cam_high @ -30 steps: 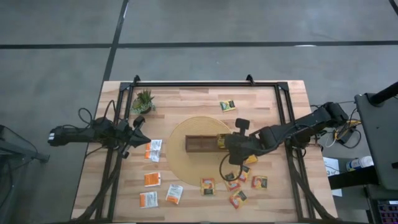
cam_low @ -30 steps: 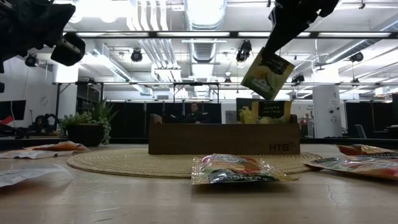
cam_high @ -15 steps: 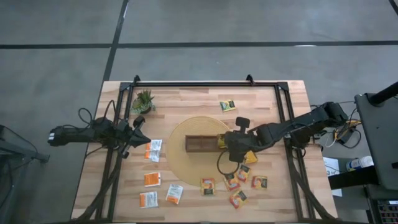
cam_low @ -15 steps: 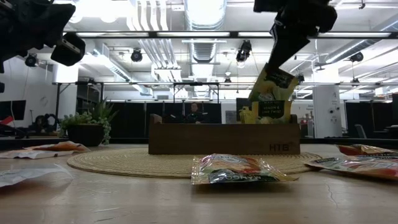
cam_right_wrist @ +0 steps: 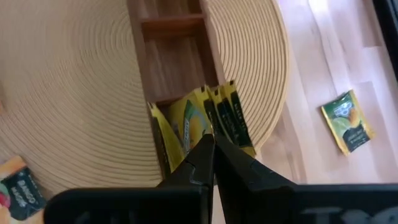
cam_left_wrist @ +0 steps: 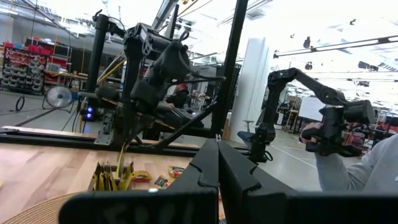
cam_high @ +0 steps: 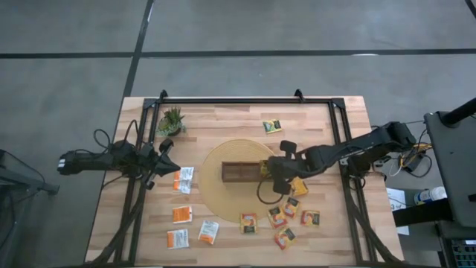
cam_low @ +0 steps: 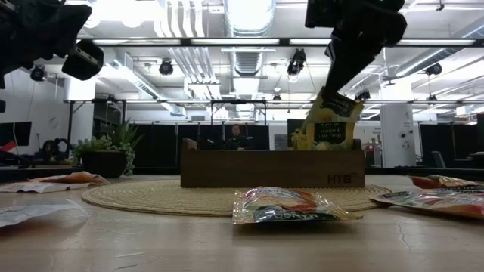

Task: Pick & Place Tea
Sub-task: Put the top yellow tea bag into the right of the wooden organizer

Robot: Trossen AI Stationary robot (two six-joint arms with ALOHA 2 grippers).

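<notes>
Yellow-green tea bag (cam_low: 330,121) is pinched in right arm's (cam_high: 277,177) shut jaws, lowered upright into tray's (cam_high: 239,172) 3 o'clock end beside others, so it files on edge. Left arm (cam_high: 165,161) waits at 9 o'clock, jaws shut, empty.

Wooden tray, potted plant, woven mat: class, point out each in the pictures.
wooden tray (cam_low: 257,178): low view, its front wall.
potted plant (cam_high: 172,119): high view, its green leaves.
woven mat (cam_high: 216,186): high view, its bare part left of the tray.
</notes>
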